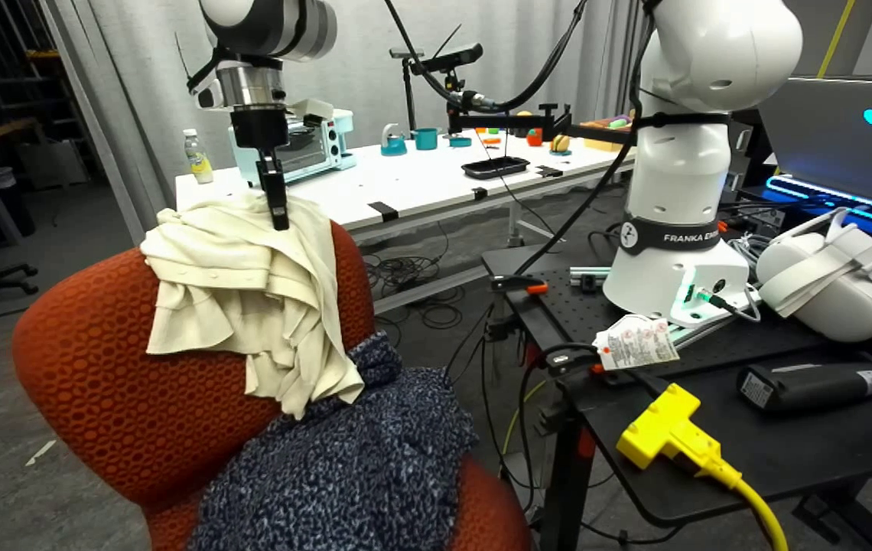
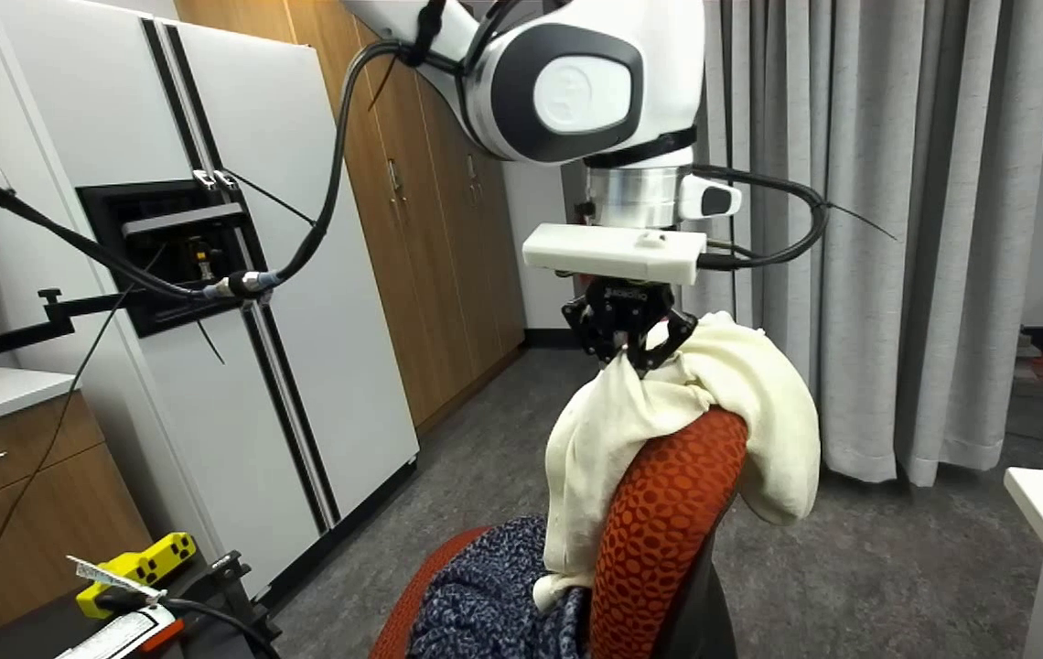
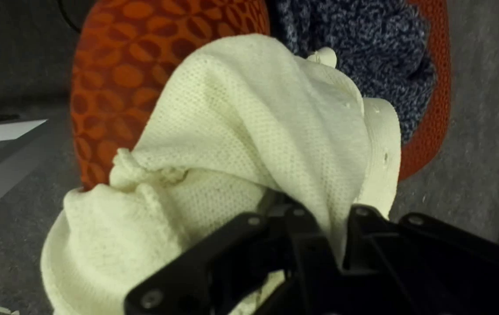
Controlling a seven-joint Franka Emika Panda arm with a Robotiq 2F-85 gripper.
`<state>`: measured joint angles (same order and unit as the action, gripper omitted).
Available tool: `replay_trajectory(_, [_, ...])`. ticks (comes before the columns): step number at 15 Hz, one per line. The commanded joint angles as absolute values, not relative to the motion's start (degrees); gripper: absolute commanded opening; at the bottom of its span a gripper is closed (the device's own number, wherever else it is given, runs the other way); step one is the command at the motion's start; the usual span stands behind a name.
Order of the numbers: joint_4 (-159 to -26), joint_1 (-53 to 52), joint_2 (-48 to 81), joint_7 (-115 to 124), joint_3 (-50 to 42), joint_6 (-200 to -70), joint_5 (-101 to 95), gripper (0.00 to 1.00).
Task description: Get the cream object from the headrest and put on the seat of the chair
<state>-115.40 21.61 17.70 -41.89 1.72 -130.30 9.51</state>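
In an exterior view, your desk (image 1: 788, 455) is black, with a bright yellow outlet block (image 1: 665, 428) near the corner closest to the camera. Off its left edge, your chair (image 1: 122, 344) is rust-orange, patterned with rounded shapes in darker red; the shirt (image 1: 206, 264) is plain cream, the cloth (image 1: 344, 467) navy with pale flecks. Your gripper (image 1: 279, 217) is black; past the far corner, the table (image 1: 413, 180) is white.
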Motion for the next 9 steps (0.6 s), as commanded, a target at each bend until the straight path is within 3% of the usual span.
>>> replay_trajectory(1, [-128.9,15.8,6.0,-39.9,-0.6,-132.7,4.5,0.03])
replay_trajectory(9, [-149.0,3.1,-13.9,-34.9,2.0,-148.9,4.9,0.03])
